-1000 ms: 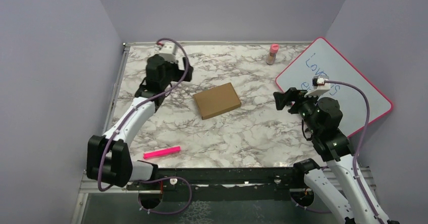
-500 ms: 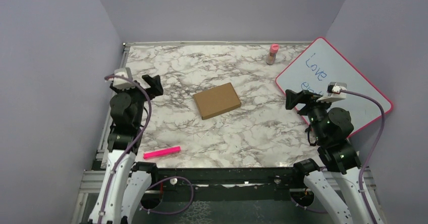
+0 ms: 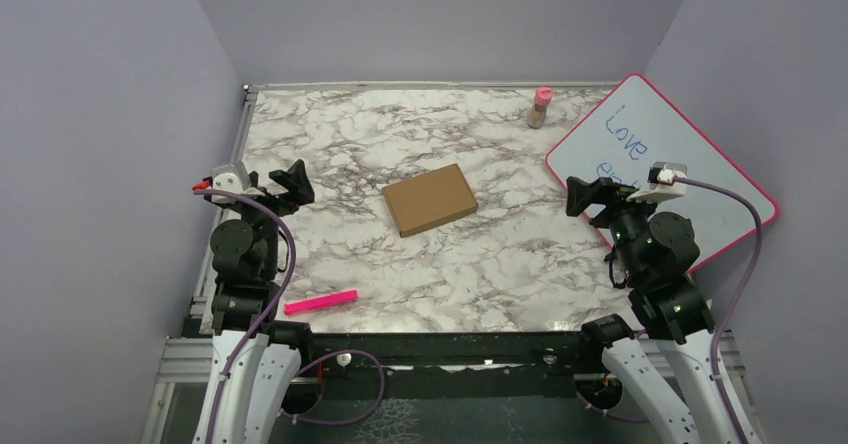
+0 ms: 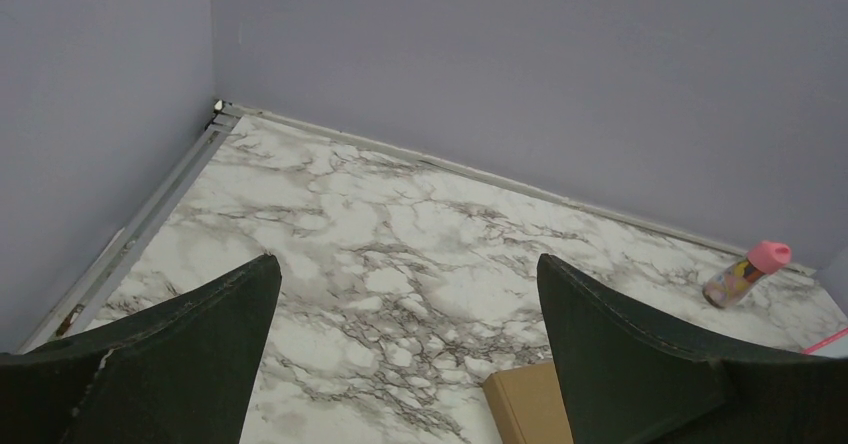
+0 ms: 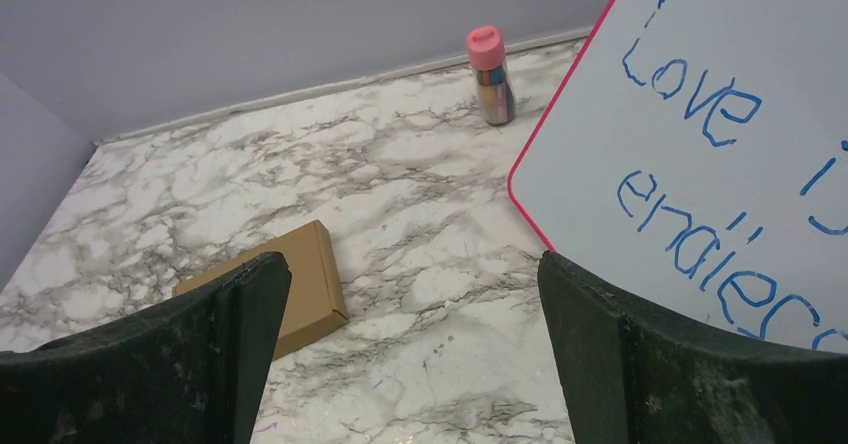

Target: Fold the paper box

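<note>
The paper box (image 3: 430, 199) is a plain brown cardboard box lying flat and closed in the middle of the marble table. A corner of it shows in the left wrist view (image 4: 525, 404), and part of it in the right wrist view (image 5: 310, 289). My left gripper (image 3: 285, 185) is open and empty, raised at the left side, well away from the box; its jaws stand wide apart in the left wrist view (image 4: 410, 354). My right gripper (image 3: 583, 196) is open and empty, raised at the right side; its jaws also stand wide apart in the right wrist view (image 5: 412, 354).
A pink-framed whiteboard (image 3: 665, 164) with blue writing leans at the right. A small pink-capped bottle (image 3: 541, 107) stands at the back right. A pink marker (image 3: 321, 302) lies near the front left edge. Purple walls enclose the table.
My left arm has drawn back from the far left of the table toward its base, and its gripper is now raised near the left edge. The right arm has pulled back slightly. The box has not moved.
</note>
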### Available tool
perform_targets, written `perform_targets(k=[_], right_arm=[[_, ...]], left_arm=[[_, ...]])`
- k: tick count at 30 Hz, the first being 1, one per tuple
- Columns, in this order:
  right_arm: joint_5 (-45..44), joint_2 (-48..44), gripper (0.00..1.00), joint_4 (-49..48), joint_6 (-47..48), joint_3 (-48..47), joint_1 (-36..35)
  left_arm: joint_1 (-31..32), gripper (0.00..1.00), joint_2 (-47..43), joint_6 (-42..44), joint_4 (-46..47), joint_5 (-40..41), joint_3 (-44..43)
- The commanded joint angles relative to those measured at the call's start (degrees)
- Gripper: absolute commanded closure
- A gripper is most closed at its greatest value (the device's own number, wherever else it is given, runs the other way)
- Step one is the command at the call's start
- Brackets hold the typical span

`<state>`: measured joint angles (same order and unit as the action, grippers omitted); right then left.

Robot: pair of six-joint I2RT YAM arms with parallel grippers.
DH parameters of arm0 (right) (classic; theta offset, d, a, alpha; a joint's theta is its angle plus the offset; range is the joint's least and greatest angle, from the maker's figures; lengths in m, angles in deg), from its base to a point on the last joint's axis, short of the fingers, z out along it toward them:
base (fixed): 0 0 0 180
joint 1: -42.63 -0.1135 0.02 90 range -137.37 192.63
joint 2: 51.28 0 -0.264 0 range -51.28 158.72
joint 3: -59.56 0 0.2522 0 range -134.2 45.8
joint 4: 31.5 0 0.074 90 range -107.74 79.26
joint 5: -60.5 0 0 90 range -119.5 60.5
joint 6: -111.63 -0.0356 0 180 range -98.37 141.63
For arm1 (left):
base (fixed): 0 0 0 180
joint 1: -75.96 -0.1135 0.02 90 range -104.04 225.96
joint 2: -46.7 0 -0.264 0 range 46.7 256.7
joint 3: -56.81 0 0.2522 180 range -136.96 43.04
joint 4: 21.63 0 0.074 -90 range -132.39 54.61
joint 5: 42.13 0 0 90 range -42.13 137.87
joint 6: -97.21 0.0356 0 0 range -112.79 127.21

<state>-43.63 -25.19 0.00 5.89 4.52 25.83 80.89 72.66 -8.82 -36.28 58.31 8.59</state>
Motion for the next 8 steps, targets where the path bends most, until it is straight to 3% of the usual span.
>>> perform_targets(k=[1,8], right_arm=[[-1.74,-0.33,0.0,-0.51,0.54,0.22,0.17],[-1.97,-0.68,0.0,-0.57,0.53,0.38,0.18]], left_arm=[[-0.14,0.01,0.44,-0.01,2.05,0.16,-0.13],[-0.33,0.01,0.98,-0.2,2.46,-1.22,0.02]])
